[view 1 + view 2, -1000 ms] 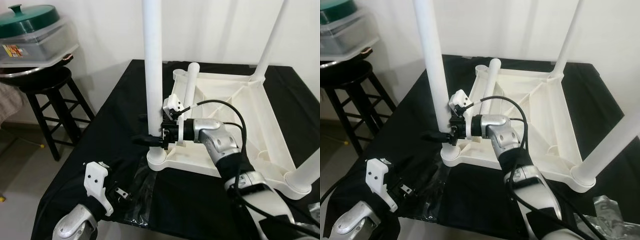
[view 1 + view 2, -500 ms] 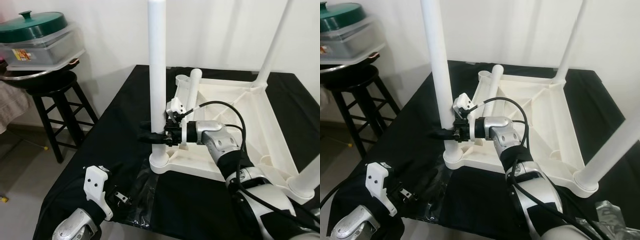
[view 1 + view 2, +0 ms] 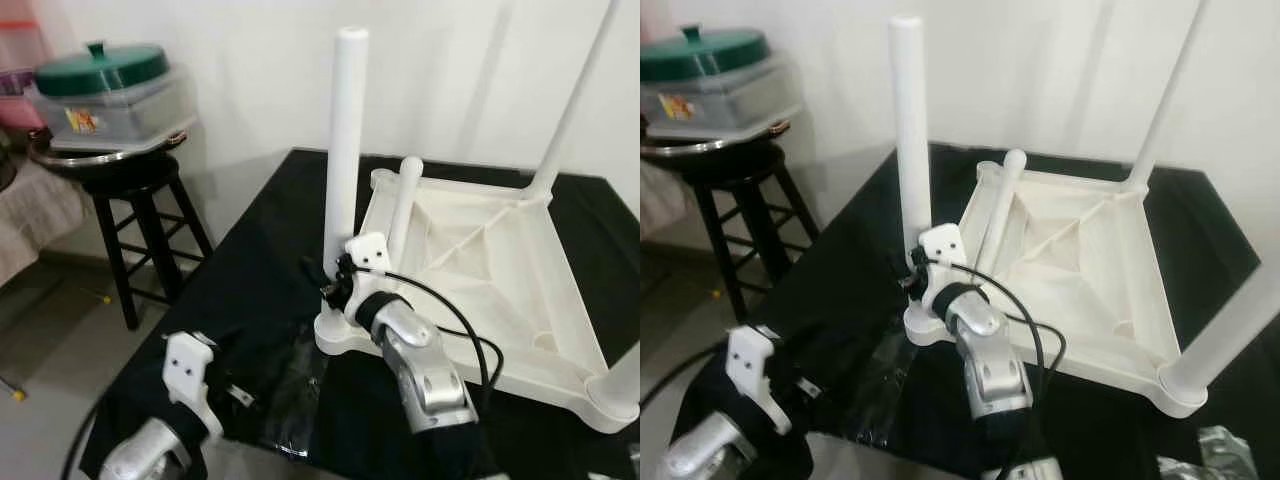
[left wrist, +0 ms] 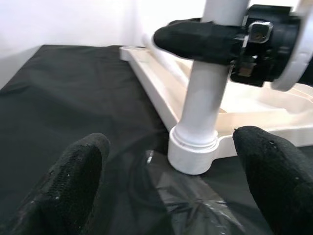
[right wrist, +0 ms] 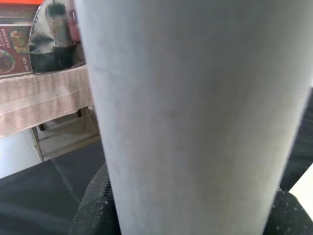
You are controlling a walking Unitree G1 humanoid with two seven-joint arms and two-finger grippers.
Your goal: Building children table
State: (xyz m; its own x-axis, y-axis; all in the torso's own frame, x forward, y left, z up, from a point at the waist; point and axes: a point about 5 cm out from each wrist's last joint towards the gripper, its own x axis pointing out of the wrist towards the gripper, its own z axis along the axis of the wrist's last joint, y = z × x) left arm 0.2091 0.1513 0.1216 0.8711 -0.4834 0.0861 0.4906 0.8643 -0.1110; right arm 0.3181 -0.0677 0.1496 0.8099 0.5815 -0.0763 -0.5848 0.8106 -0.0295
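A white children's table (image 3: 480,250) lies upside down on a black cloth. One white leg (image 3: 345,150) stands upright in the near-left corner socket (image 3: 335,335). My right gripper (image 3: 325,282) is shut around that leg just above the socket; in the right wrist view the leg (image 5: 195,117) sits between the black fingers (image 5: 93,205). A loose leg (image 3: 402,205) leans across the underside beside it. Two more legs stand at the far right (image 3: 570,100) and near right (image 3: 622,370). My left gripper (image 4: 168,166) is open, well above the cloth, facing the socket.
Crinkled clear plastic film (image 3: 300,390) lies on the cloth in front of the socket. A black stool (image 3: 140,210) left of the table carries a pan and a container with a green lid (image 3: 100,75). A white wall stands close behind.
The whole view has shifted, so the camera moved. My right gripper stays shut on the leg; its forearm now reaches in from the front rather than from the right.
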